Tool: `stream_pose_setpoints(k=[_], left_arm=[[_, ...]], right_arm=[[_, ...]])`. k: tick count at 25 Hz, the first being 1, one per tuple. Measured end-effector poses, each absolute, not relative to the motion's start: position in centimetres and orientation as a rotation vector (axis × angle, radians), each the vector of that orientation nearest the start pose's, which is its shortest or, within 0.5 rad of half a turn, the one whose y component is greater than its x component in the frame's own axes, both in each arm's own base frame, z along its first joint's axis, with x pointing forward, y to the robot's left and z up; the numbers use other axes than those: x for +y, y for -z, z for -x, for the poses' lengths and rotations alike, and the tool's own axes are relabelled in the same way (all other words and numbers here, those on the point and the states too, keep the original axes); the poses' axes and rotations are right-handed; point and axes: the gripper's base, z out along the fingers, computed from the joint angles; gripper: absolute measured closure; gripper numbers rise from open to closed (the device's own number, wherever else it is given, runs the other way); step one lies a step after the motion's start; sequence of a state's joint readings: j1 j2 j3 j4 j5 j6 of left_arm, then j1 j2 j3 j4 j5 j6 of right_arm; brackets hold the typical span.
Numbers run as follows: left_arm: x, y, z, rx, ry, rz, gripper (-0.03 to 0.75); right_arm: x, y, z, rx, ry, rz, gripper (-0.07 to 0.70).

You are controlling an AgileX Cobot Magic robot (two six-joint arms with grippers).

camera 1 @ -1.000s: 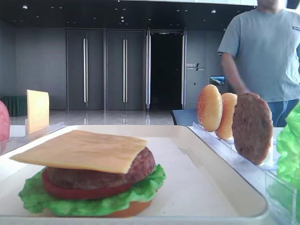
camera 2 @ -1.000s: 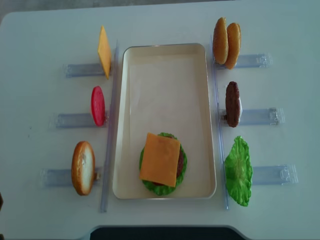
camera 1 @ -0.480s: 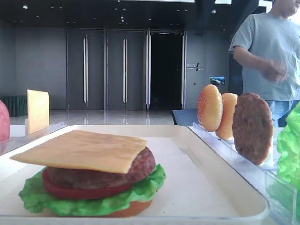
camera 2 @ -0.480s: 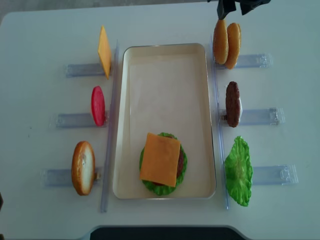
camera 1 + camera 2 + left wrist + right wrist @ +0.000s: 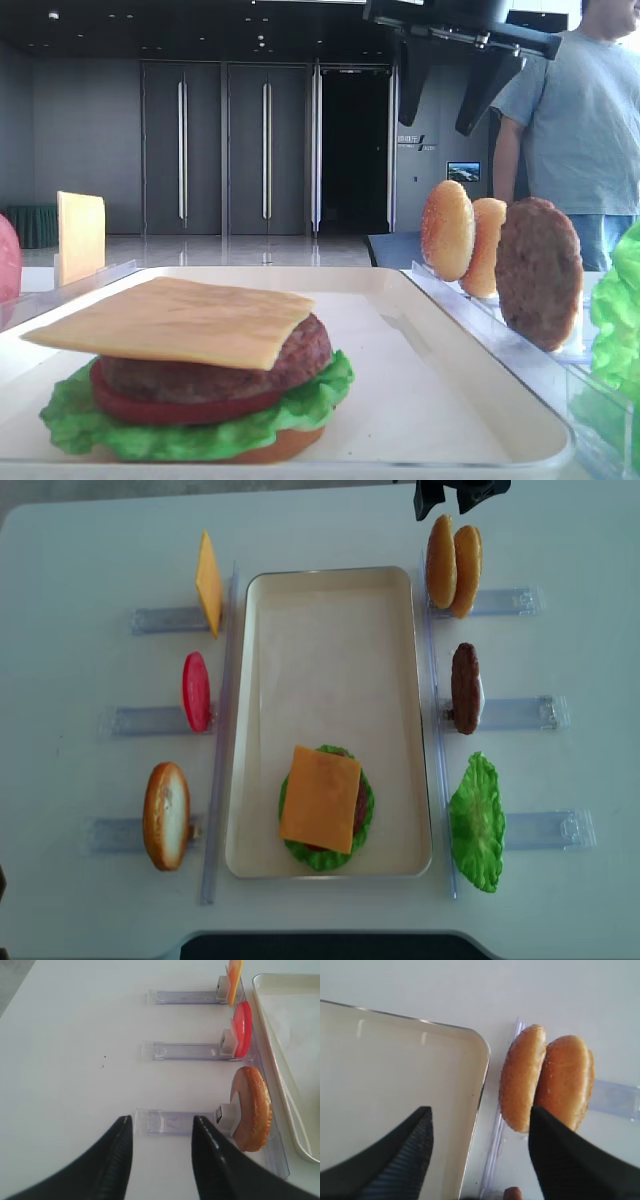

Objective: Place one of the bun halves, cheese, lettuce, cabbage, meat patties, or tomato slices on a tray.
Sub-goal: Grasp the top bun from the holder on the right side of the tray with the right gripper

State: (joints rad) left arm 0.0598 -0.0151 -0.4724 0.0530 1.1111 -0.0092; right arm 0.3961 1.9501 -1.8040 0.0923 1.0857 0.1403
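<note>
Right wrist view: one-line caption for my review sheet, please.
Open right tool above two upright bun halves in a clear rack, beside the cream tray corner.

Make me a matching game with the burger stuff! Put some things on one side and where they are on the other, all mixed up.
Things:
1. cheese slice
2. lettuce leaf
3. tomato slice
4. right gripper

Places:
A. standing in a rack left of the tray
B. above the two buns
C. on top of the stacked burger
D. in the rack right of the tray, nearest corner

Pairs: 1-C, 2-D, 3-A, 4-B
</note>
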Motion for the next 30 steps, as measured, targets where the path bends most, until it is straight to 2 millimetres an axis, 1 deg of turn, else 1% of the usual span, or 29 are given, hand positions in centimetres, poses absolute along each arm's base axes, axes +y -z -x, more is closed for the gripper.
stream_pose_setpoints(k=[5, 9, 15, 26, 30], left_arm=[[0.4, -26.6, 0.7, 2.106, -0.094, 0.076, 0.412], [0.4, -26.6, 0.7, 2.106, -0.094, 0.076, 0.419], [0.4, -26.6, 0.7, 2.106, -0.094, 0.076, 0.423], [0.4, -26.6, 0.7, 2.106, -0.094, 0.076, 0.429], [0.4, -26.6, 0.7, 2.106, -0.094, 0.076, 0.429]], right_arm=[[16.5, -28.0, -40.4, 2.755, -0.263, 0.28, 0.227], [16.1, -27.3, -40.8, 2.768, -0.256, 0.271, 0.227], [16.3, -27.0, -41.3, 2.738, -0.264, 0.269, 0.227], [16.7, -24.1, -42.1, 2.805, -0.274, 0.281, 0.227], [16.8, -23.8, -42.1, 2.809, -0.274, 0.289, 0.227]])
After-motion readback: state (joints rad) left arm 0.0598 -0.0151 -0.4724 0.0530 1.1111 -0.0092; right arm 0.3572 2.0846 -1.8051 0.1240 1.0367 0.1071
